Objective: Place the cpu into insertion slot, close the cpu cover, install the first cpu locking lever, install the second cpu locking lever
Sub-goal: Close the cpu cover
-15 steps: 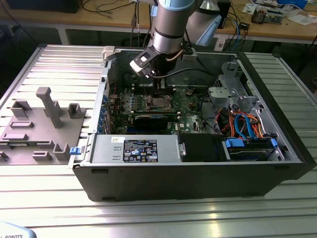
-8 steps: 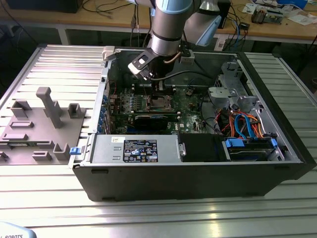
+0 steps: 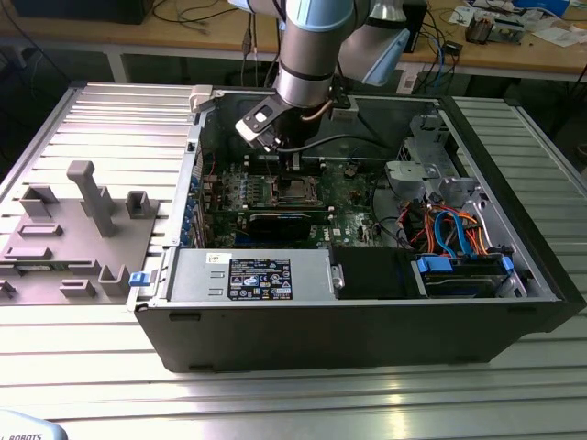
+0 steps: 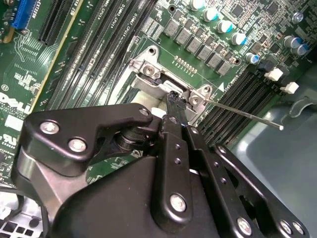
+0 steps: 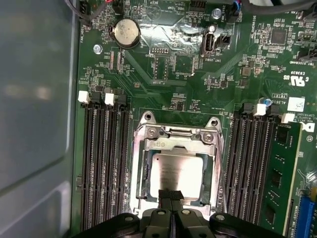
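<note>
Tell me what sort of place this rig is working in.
Probably a robotics lab or workshop: an open computer case lies on a ribbed metal table, a wooden bench strewn with cables runs behind it, and a grey parts fixture sits at the exterior view's left.

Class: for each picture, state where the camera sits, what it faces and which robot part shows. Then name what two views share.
Exterior view: off the arm, above the open computer case, looking down into it; the arm reaches in.
First wrist view: on the arm, facing squarely onto the motherboard; the gripper shows with its tips over the cpu.
Second wrist view: on the arm, looking slantwise along the gripper toward the motherboard.
Shared: both wrist views show the gripper and motherboard.
</note>
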Controlling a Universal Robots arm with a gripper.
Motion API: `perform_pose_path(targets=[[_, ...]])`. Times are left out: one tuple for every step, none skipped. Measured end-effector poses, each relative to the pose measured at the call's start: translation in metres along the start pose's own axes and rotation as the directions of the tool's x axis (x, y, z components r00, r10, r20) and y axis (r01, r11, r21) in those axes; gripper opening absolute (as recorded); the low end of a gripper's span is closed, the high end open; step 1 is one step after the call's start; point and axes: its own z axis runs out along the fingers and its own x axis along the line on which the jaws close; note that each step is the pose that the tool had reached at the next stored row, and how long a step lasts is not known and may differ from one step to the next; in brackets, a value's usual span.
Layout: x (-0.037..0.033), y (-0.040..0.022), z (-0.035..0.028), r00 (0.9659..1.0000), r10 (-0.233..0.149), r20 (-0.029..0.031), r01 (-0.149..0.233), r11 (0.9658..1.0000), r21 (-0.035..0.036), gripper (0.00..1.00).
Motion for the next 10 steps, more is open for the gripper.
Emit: perform_pose_path(targets=[[0.0000,0.0001,0.0007,1.0000,0.000,0.0000,0.000,1.0000,0.0000,0.11],[-0.0001,0.0001,0.0020,1.0000,0.000,-0.0001,0.000,1.0000,0.0000,0.11],[-0.0001,0.0001,0.0027,1.0000,0.000,0.0000,0.000,1.0000,0.0000,0.11],[-0.0004,0.0000,0.0032,1.0000,0.000,0.0002,0.000,1.0000,0.0001,0.11],[-0.0016,-0.0001,0.0040,1.0000,0.000,0.0000,0.000,1.0000,-0.0001,0.11],[-0.0029,-0.0002,0.0044,1.0000,0.000,0.0001,0.000,1.0000,0.0001,0.11],[-0.0044,-0.0001,0.0050,1.0000,-0.001,0.0002,0.001,1.0000,0.0003,0.11],[-0.0051,0.0000,0.0051,1.0000,-0.001,0.0001,0.001,1.0000,0.0000,0.11],[-0.0054,0.0003,0.0051,1.0000,-0.001,0.0001,0.001,1.0000,0.0001,0.11],[-0.0059,0.0011,0.0050,1.0000,-0.001,0.0003,0.001,1.0000,0.0002,0.11]])
